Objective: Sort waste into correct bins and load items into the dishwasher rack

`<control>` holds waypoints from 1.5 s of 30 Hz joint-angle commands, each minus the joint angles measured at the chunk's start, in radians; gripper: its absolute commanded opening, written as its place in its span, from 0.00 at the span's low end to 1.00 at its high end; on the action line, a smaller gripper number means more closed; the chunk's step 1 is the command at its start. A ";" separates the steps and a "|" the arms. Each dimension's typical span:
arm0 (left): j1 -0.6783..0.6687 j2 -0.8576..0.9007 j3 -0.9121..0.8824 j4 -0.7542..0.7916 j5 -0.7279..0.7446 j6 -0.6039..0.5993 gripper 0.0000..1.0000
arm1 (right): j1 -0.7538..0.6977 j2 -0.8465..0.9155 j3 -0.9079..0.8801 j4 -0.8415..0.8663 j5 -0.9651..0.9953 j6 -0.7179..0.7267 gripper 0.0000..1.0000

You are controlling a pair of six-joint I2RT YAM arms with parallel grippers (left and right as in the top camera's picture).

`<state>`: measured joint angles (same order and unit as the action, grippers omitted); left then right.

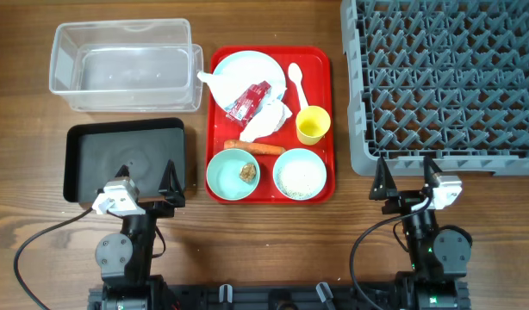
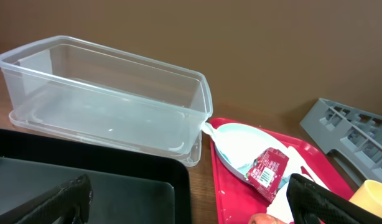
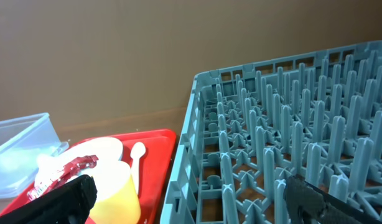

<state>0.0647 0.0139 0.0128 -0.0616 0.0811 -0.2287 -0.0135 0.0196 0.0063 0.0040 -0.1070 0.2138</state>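
No legible text, number or sign appears in any view. The crumpled red snack wrapper [image 2: 265, 173] carries pale printed markings, too small to read.

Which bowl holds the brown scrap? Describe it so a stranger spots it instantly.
Start at the red tray mid-table. On its edge nearest the robot sit two pale bowls, just past the carrot. Take the left bowl: it holds one brown scrap, while the right bowl holds white rice.

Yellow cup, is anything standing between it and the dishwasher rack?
Nothing visible does. The yellow cup sits on the red tray, at the edge nearest the rack; only the tray's low rim lies between them.
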 commanded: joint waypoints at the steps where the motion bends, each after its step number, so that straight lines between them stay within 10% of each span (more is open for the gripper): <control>1: 0.005 -0.009 -0.007 0.060 0.027 0.012 1.00 | 0.007 -0.002 -0.001 0.017 0.004 0.052 1.00; 15: 0.005 0.263 0.505 -0.087 0.073 0.068 1.00 | 0.007 0.107 0.330 0.203 -0.059 -0.039 1.00; 23: 0.005 0.674 1.035 -0.453 0.160 0.069 1.00 | 0.007 0.492 0.782 0.018 -0.268 -0.053 1.00; 31: 0.004 1.102 1.518 -0.987 0.165 0.069 1.00 | 0.007 0.961 1.308 -0.518 -0.362 -0.058 1.00; 45: -0.154 1.495 1.598 -1.121 0.135 0.064 1.00 | 0.007 1.436 1.486 -0.705 -0.685 -0.016 1.00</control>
<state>-0.0483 1.4593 1.5944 -1.2301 0.2310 -0.1761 -0.0135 1.4033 1.4651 -0.7059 -0.6411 0.1898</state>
